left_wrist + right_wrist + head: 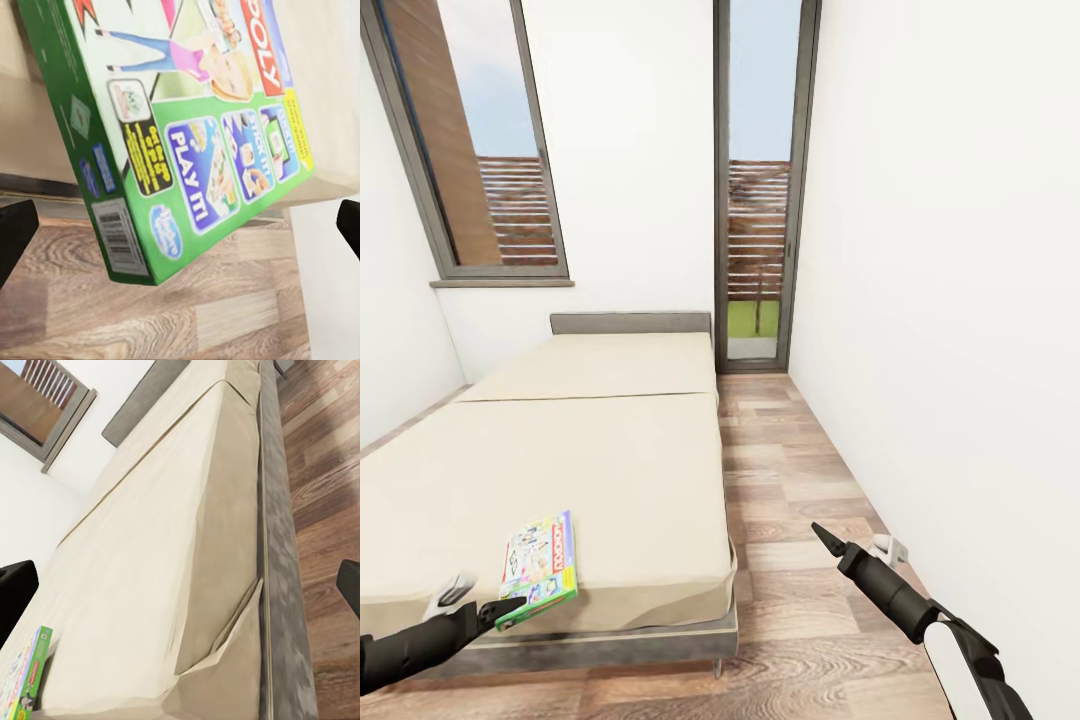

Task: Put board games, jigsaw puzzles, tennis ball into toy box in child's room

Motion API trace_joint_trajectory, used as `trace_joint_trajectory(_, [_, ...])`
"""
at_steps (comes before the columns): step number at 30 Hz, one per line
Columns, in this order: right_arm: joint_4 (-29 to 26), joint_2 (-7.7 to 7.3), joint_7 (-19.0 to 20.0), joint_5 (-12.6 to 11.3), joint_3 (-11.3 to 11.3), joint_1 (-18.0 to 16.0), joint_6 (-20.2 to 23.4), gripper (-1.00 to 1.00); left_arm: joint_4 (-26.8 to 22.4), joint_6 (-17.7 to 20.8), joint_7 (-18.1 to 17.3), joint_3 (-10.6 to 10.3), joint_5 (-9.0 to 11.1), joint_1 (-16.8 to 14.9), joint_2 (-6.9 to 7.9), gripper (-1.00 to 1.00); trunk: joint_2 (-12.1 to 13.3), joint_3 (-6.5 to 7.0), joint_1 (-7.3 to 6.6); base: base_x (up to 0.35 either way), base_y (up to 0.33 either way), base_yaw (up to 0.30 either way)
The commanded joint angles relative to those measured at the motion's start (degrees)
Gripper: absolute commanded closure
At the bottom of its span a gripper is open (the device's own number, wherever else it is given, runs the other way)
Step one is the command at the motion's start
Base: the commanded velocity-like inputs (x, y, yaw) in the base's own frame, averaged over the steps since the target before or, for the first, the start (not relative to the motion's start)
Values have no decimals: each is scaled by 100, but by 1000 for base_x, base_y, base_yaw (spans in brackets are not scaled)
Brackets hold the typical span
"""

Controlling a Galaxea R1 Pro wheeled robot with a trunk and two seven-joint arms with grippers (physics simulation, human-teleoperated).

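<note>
Step in hand: we judge that we are fetching a board game (540, 568) off the bed (590, 470); the toy box and the counter are not among what we see here, so nothing can be said of what the box holds.

Board game: a flat green-edged box with a busy printed lid, lying at the near corner of the bed, about seven o'clock in the head view; its near end juts past the mattress edge over the wood floor (810, 560).

Left claw (485, 607): at about eight o'clock, its tip right at the near edge of the game. In the left wrist view the two dark fingers (15, 236) stand wide apart on either side of the box (187, 127), so the claw is spread and not yet clamped on it.

Right claw (822, 535): at about four o'clock over the floor, well apart from the game. In the right wrist view its fingers (15, 596) also stand apart, with nothing between them but the bed (165, 532) beyond.

Next move: we judge that the left claw must slide further over the overhanging edge and close across the thin thickness of the box before lifting.

Containers: none in sight; the game has yet to be carried to the box.
</note>
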Motion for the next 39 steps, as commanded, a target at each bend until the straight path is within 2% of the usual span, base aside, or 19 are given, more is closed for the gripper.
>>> trace_joint_trajectory(1, [-2,-1,6,-47,-9,-3,52,-100,-4,12,-56,20,-57,-7,-4,-100,-3,-6,-1,7,0,0])
trace_joint_trajectory(13, [-2,-5,6,-47,-9,-3,51,-100,-4,-114,-61,19,-52,-10,-5,-100,-3,-6,-1,1,0,0])
trace_joint_trajectory(18, [-2,-3,6,-47,-9,-3,48,-100,-4,-118,-62,19,-52,-9,-5,-100,-203,-96,109,0,0,0])
trace_joint_trajectory(39, [-2,0,6,-47,-9,-3,44,-100,-4,-131,-73,19,-51,-7,-3,-100,-203,-96,109,0,0,0])
